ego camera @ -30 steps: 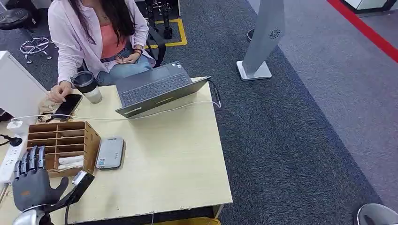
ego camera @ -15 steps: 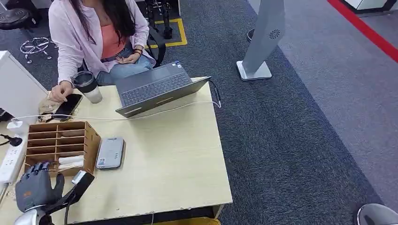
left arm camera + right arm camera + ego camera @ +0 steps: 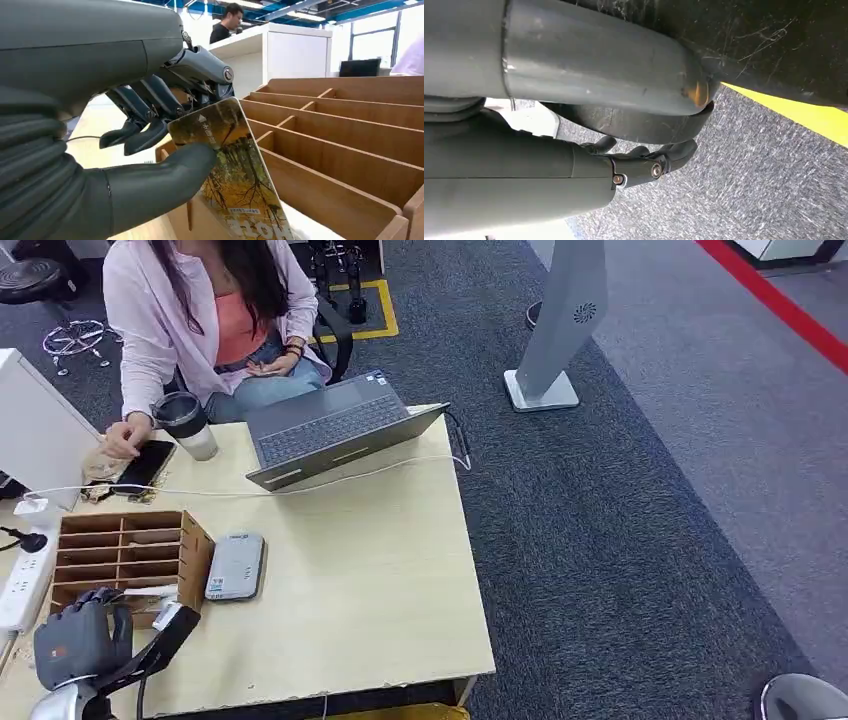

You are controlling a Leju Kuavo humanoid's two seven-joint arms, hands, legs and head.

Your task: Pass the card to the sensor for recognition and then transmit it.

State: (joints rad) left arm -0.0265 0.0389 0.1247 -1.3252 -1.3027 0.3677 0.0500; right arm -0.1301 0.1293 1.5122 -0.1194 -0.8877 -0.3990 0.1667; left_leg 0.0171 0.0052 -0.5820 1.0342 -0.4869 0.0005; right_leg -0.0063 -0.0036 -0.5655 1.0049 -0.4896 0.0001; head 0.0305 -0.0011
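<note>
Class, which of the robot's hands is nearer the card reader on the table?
Left. The left hand is at the wooden rack beside the card reader, pinching a card; the right hand hangs above the carpet.

A person (image 3: 200,310) sits behind the tabletop (image 3: 370,580) with a hand on a dark phone (image 3: 145,466), beside a lidded cup (image 3: 185,423) and an open laptop (image 3: 335,428).

The card (image 3: 235,170), printed with a yellow-brown picture of trees, stands tilted at the near edge of the wooden rack (image 3: 130,552). The grey sensor (image 3: 235,566) lies flat just beside the rack.
</note>
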